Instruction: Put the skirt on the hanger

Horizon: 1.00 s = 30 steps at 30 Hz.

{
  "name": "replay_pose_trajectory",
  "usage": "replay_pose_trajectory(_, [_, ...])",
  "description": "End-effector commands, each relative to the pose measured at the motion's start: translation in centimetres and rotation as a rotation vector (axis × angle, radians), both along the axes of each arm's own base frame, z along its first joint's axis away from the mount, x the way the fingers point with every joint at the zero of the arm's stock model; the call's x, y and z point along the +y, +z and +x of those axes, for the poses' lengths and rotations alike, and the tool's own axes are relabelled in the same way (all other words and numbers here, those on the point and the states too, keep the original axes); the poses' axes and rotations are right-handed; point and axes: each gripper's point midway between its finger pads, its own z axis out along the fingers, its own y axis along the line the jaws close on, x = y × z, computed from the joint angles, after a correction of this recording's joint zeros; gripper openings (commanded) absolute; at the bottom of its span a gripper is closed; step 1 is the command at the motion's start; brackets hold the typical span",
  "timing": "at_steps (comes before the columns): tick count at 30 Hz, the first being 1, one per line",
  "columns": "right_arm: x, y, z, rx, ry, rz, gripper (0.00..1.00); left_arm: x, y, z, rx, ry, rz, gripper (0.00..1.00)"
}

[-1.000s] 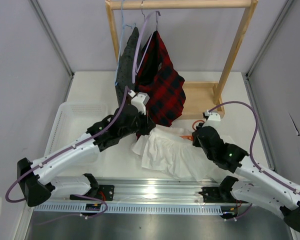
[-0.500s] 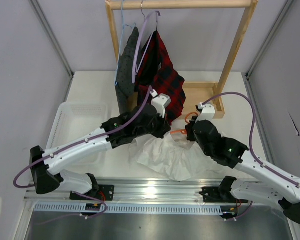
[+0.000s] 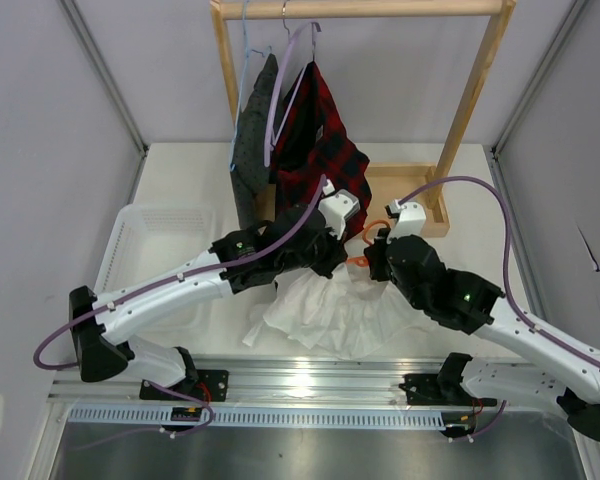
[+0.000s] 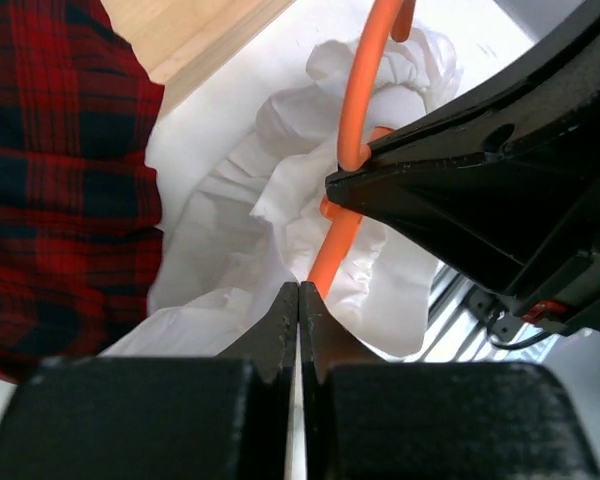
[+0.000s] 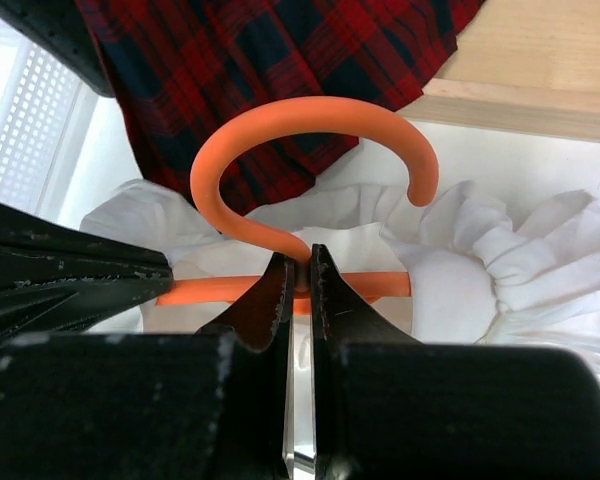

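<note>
— Both grippers are seen shut. The left gripper (image 4: pixel 298 292) is pressed together on what looks like a fold of the skirt (image 3: pixel 330 315), and the right gripper (image 5: pixel 298 262) is clamped at the neck of the orange hanger (image 5: pixel 310 108), just under its hook.
— And what has been changed?
— The left arm has been swung in from beside the red plaid garment (image 3: pixel 320 170), and the skirt, spread flat a second ago, is now bunched up beneath the hanger.
— So fabric and hanger have been brought together. The skirt is not hung yet, and threading is judged to be the step in hand.
</note>
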Motion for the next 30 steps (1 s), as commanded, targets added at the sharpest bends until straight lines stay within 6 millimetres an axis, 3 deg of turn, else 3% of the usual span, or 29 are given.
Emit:
replay_pose_trajectory(1, [1.1,4.3,-0.6,-0.064,0.05,0.103,0.0,-0.7,2.7,-0.4,-0.11,-0.107,-0.011,0.08])
replay_pose_trajectory(5, [1.4,4.7,-0.8,-0.066,0.077,0.088,0.0,-0.8,4.7,-1.3,-0.174,-0.173,-0.065,0.25])
replay_pose_trajectory(6, [1.4,4.8,-0.8,-0.066,0.082,0.089,0.0,-0.8,5.2,-1.5,-0.185,-0.187,-0.077,0.33])
replay_pose_trajectory(11, [1.5,5.5,-1.0,-0.07,0.095,0.102,0.0,-0.1,7.1,-1.3,-0.262,-0.2,-0.083,0.42])
replay_pose_trajectory(12, [1.4,5.5,-1.0,-0.07,0.094,0.094,0.0,0.3,7.5,-1.3,-0.276,-0.194,-0.087,0.49])
replay_pose_trajectory(13, [1.4,5.2,-1.0,-0.063,0.093,0.082,0.0,0.9,9.0,-1.3,-0.306,-0.176,-0.117,0.51])
replay_pose_trajectory(17, [1.3,5.4,-1.0,-0.065,0.092,0.076,0.0,3.0,11.2,-1.5,-0.349,-0.148,-0.109,0.56])
replay_pose_trajectory(22, [1.1,5.8,-1.1,-0.069,0.097,0.075,0.0,4.8,8.9,-3.3,-0.277,-0.207,-0.011,0.56])
replay_pose_trajectory(26, [1.2,6.1,-1.1,-0.071,0.1,0.08,0.0,4.5,7.3,-5.1,-0.231,-0.316,0.004,0.52])
replay_pose_trajectory(30, [1.2,6.4,-1.1,-0.072,0.098,0.083,0.0,3.9,5.7,-5.5,-0.186,-0.353,0.03,0.5])
